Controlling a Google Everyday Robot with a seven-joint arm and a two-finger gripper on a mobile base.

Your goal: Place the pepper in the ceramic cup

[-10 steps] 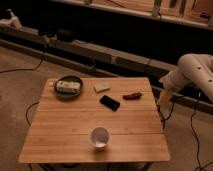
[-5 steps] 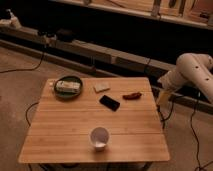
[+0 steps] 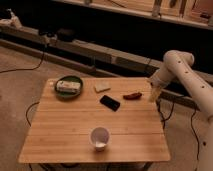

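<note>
The small red chili pepper (image 3: 132, 95) lies on the wooden table (image 3: 65, 130) near its far right edge, just right of the flat black phone (image 3: 110, 103). The white ceramic cup (image 3: 99, 137) stands upright near the table's front edge, in the middle. My gripper (image 3: 154, 94) hangs from the white arm (image 3: 175, 67) at the table's right edge, a short way right of the pepper and apart from it. It holds nothing that I can see.
A dark green round dish (image 3: 68, 86) with a pale block in it sits at the table's far left. A pale flat piece (image 3: 102, 87) lies behind the phone. Cables run over the floor to the left and right. A long low ledge runs behind the table.
The arm has shifted left, bringing the gripper closer to the table's right edge and the pepper. The things on the table have not moved.
</note>
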